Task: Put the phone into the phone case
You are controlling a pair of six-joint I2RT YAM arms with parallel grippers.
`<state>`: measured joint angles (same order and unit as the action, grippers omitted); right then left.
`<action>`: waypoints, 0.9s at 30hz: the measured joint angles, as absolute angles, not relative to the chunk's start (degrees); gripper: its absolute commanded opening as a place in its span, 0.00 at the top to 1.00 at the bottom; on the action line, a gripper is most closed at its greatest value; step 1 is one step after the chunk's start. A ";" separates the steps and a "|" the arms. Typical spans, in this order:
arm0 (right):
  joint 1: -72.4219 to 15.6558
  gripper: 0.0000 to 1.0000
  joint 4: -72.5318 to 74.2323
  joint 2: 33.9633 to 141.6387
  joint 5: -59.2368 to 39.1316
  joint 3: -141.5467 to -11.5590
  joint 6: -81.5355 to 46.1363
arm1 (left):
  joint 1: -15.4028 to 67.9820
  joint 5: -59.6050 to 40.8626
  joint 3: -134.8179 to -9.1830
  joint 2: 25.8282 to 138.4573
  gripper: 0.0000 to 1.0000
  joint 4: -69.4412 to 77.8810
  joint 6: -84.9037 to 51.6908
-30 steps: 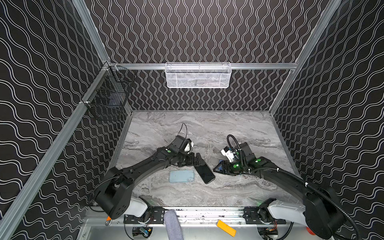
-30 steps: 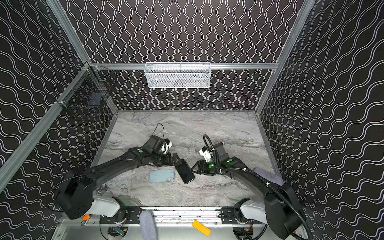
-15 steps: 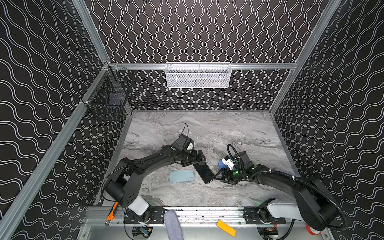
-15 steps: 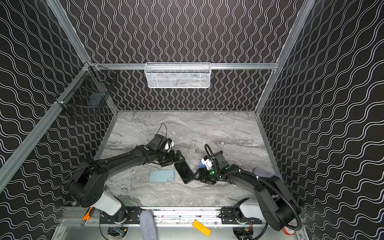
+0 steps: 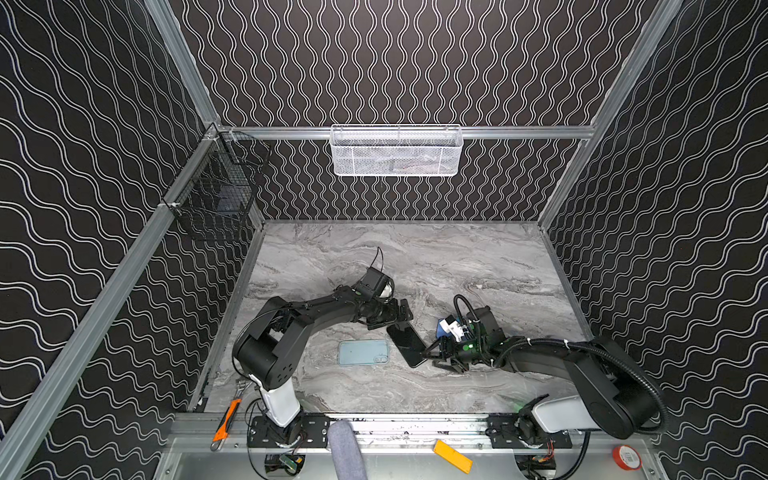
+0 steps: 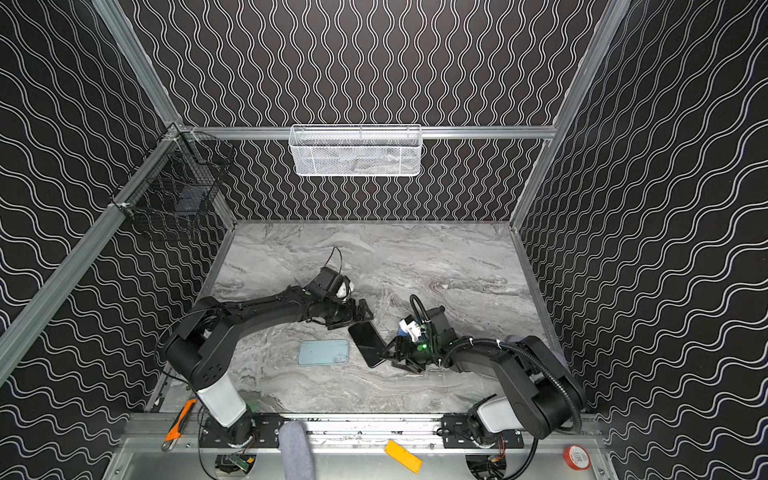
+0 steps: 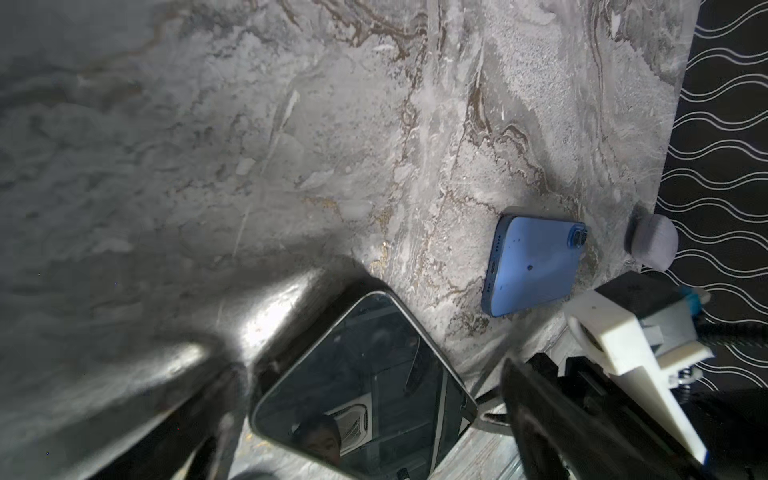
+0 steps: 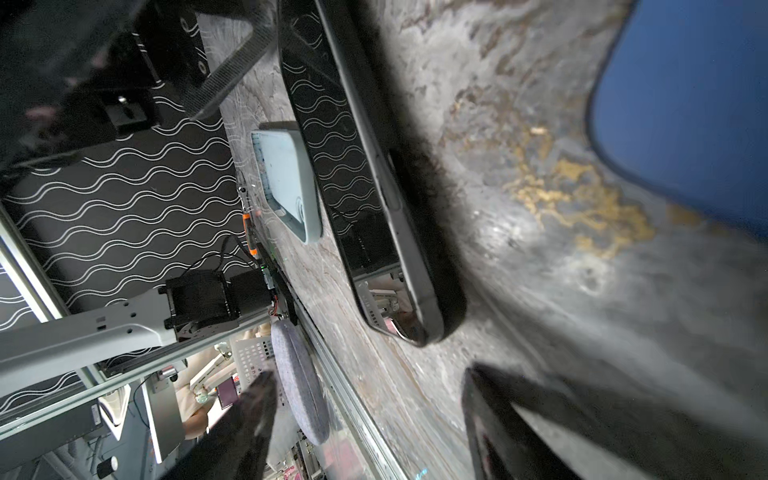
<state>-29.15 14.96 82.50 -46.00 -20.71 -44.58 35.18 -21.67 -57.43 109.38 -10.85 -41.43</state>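
Marble-grey veining covers the worktop [image 5: 415, 257] I am steering over. At the far left, an orange-handled tool [image 5: 226, 417] lies on the metal rail by the front-left corner, off the marble.

My left arm comes in from that side toward the middle. Its left hand [image 5: 402, 312] hangs with the jaws spread wide, gripping nothing. In the left wrist view the far end of the phone [image 7: 361, 386] sits between the two dark fingers [image 7: 174, 399]. I cannot tell whether either one touches it.

Next comes the phone case [image 5: 362, 352], pale blue. It lies flat, left of centre and nearer the front edge than the back. Its long side runs along that edge and the camera cut-out is at its right end.

Just beside the case on the right lies the phone, black and glass side up. It is set at a slant, with its far end under the left hand and its near end angled toward the front edge. In both top views a thin strip of marble shows between case and phone.

Right of the phone, the right hand [image 5: 436, 359] sits low over the worktop with its fingers parted, holding nothing. Its tips are at the phone's right edge, and I cannot tell whether they make contact.
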 measured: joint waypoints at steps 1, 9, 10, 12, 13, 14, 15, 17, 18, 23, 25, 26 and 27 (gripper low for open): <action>-29.15 0.27 16.12 82.87 -46.09 -20.53 -45.10 | 35.18 -21.85 -57.08 109.38 0.02 -10.17 -41.45; -29.15 0.27 26.52 85.60 -46.89 -18.37 -50.63 | 35.07 -23.53 -54.02 109.54 0.02 -4.69 -41.74; -29.15 0.27 27.64 85.86 -47.03 -18.15 -51.03 | 35.05 -23.59 -53.58 109.54 0.02 -3.66 -41.82; -29.15 0.27 28.93 86.17 -47.05 -17.91 -52.10 | 35.05 -23.59 -52.93 109.54 0.02 -1.85 -41.87; -29.15 0.27 29.39 86.26 -47.00 -17.87 -52.66 | 35.05 -23.59 -52.71 109.54 0.02 -1.15 -41.87; -29.15 0.27 29.89 86.26 -46.85 -17.80 -53.49 | 35.07 -23.59 -52.47 109.56 0.02 -0.47 -41.89; -29.15 0.28 30.30 86.26 -46.81 -17.69 -53.56 | 35.09 -23.57 -52.29 109.56 0.02 0.05 -41.89; -29.17 0.28 30.74 85.97 -46.22 -17.45 -54.70 | 35.18 -23.42 -52.10 109.56 0.02 0.73 -41.89; -29.17 0.28 30.94 85.67 -45.84 -17.28 -54.83 | 35.22 -23.33 -52.05 109.56 0.02 0.89 -41.87; -29.15 0.29 31.57 83.44 -43.99 -16.43 -56.18 | 35.27 -22.96 -51.68 109.34 0.02 1.39 -41.85; -29.15 0.30 32.18 82.48 -43.70 -16.10 -56.49 | 35.27 -22.79 -51.42 109.21 0.02 1.67 -41.85; -29.15 0.30 32.62 82.04 -43.59 -15.97 -56.58 | 35.27 -22.63 -51.31 109.10 0.02 1.78 -41.80; -29.15 0.30 33.23 81.60 -43.59 -15.81 -56.66 | 35.27 -22.28 -51.20 108.99 0.02 1.76 -41.80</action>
